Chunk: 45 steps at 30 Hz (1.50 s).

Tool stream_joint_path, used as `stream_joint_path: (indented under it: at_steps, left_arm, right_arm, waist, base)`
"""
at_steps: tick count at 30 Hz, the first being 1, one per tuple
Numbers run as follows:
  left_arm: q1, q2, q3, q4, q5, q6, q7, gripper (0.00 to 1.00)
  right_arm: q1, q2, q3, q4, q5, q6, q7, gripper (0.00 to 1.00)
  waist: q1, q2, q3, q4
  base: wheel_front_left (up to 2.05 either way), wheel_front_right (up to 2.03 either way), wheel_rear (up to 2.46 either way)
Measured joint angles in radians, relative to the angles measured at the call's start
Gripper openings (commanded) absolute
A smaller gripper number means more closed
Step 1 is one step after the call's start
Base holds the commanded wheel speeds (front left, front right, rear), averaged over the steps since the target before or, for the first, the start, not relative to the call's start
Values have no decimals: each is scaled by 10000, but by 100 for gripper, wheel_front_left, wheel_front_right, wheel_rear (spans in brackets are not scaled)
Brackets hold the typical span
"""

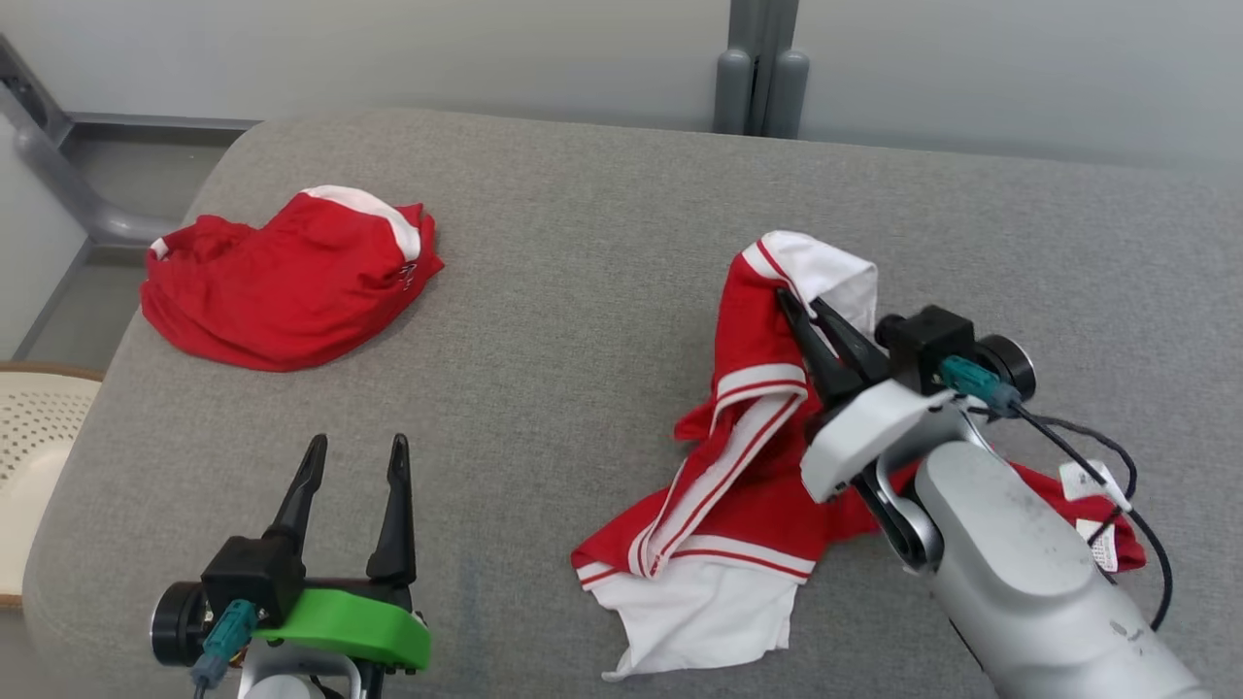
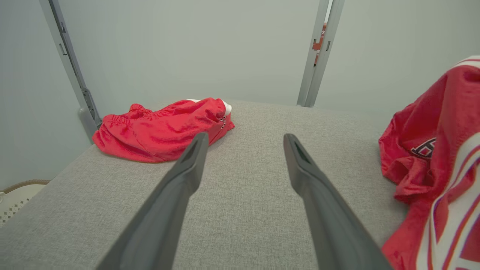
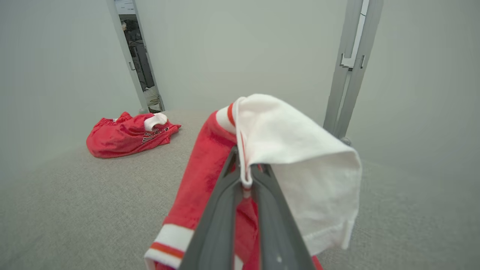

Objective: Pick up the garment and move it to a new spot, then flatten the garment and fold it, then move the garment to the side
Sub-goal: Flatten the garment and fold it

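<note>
Off the left edge, partly cut off, a cream perforated basket (image 1: 29,437) beside the grey cushioned surface (image 1: 583,243). Far left on that surface, a crumpled red garment (image 1: 291,282) with a white band, heaped up, well apart from both grippers.

Near left, the left gripper (image 1: 356,447): spread wide, gripping nothing, touching nothing, poised over bare grey fabric. Points straight toward the far side, roughly level with the surface, with a green bracket (image 1: 350,626) at the wrist behind it.

Right of centre, the red and white garment (image 1: 738,485), the piece being worked on: sprawled on the cushion from the near edge toward the middle, with a white panel nearest and a red body with white stripes running away. A label tag (image 1: 1092,481) at its right end, by the arm. Lifted at its far end into a peak, with a white flap draped over and hanging down.

At that peak, the right gripper (image 1: 798,303): pinched tight on a fold where the red edge meets the white flap, cloth squeezed between the two dark fingers (image 3: 225,210) near their tips. Reaches in from the near right on a pale forearm (image 1: 1010,563) slanting far and leftward, wrist angled the same way, a black cable (image 1: 1117,456) looped alongside.
</note>
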Motion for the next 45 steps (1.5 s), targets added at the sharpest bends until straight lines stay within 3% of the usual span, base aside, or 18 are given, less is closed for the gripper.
stream_joint_path:
  at_steps: [8, 14, 15, 16, 18, 24, 27, 38, 45]
  left_arm:
    - [-109, 0, -322, 31, -161, 121, 0, 100]
    - [-228, 0, -531, 25, -278, 255, 0, 100]
    - [-258, -2, -573, 33, -328, 255, 0, 100]
    - [-304, 0, -614, 50, -370, 257, 0, 100]
    - [-407, -2, -700, 88, -407, 261, 0, 100]
    - [-439, -2, -652, 100, -430, 341, 0, 100]
    - [-406, 0, -585, 100, -422, 345, 0, 100]
    - [-241, -2, -334, -10, -380, 347, 0, 100]
    - [-158, -2, -261, -25, -359, 326, 0, 100]
  right_arm:
    - [-2315, 546, 1001, 2211, 272, 0, 0, 0]
    - [-3003, 819, 836, 2683, 328, 0, 12, 0]
    - [-3010, 846, 888, 2821, 263, 0, 12, 45]
    - [-3011, 867, 924, 2993, 270, 0, 12, 100]
    - [-3011, 917, 1208, 3607, 360, 0, 13, 100]
    - [-2997, 943, 1542, 3866, 721, 0, 12, 100]
    - [-2794, 589, 1455, 3655, 813, 0, 12, 100]
    - [-132, -1338, 506, 865, 700, 0, 12, 100]
    - [2324, -1586, 194, -966, 405, 0, 12, 100]
  waist:
    - [0, 0, 260, 608]
    - [0, 0, 495, 756]
    - [0, 0, 525, 754]
    - [0, 0, 540, 749]
    - [0, 0, 544, 740]
    - [0, 0, 498, 527]
    - [0, 0, 448, 330]
    - [0, 0, 184, -446]
    - [0, 0, -10, -615]
  base:
    - [0, 0, 0]
    - [0, 0, 0]
    - [0, 0, 0]
    - [0, 0, 0]
    - [0, 0, 0]
    - [0, 0, 0]
    - [0, 0, 0]
    - [0, 0, 0]
    - [0, 0, 0]
